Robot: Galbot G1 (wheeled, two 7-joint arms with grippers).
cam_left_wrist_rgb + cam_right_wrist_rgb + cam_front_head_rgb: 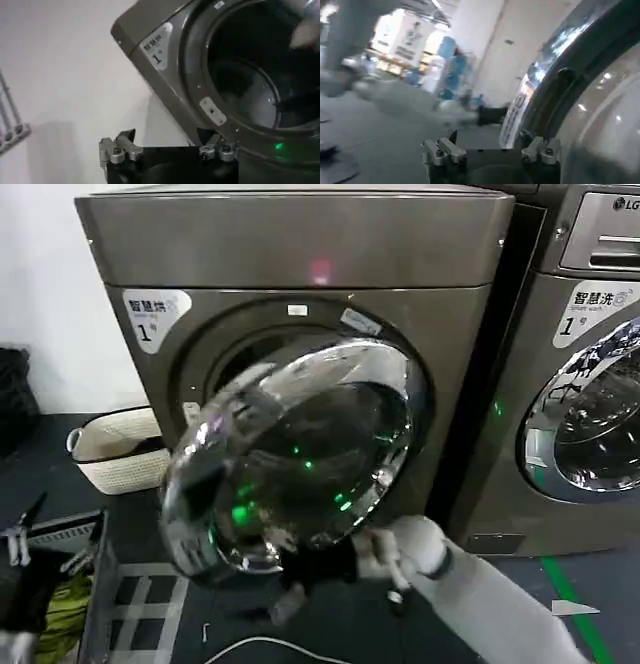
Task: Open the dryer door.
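The right gripper (330,569) sits low at the lower rim of the dryer door (300,454); whether its fingers are closed cannot be told. The door stands swung partly open before the dryer (290,254), marked 1. The left gripper (167,150), fingers spread, hangs beside the drum opening.

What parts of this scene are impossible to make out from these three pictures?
- Right gripper, head view: motion blur at the lower rim of the dryer door hides whether the fingers grip it.
- Drum inside the dryer, left wrist view: dark, and cut off by the picture's edge.
- Door hinge, head view: hidden behind the swung-out door.
- Room reflected in the door's chrome, right wrist view: too smeared to identify.
- Left gripper: base is cut off by the picture's edge.
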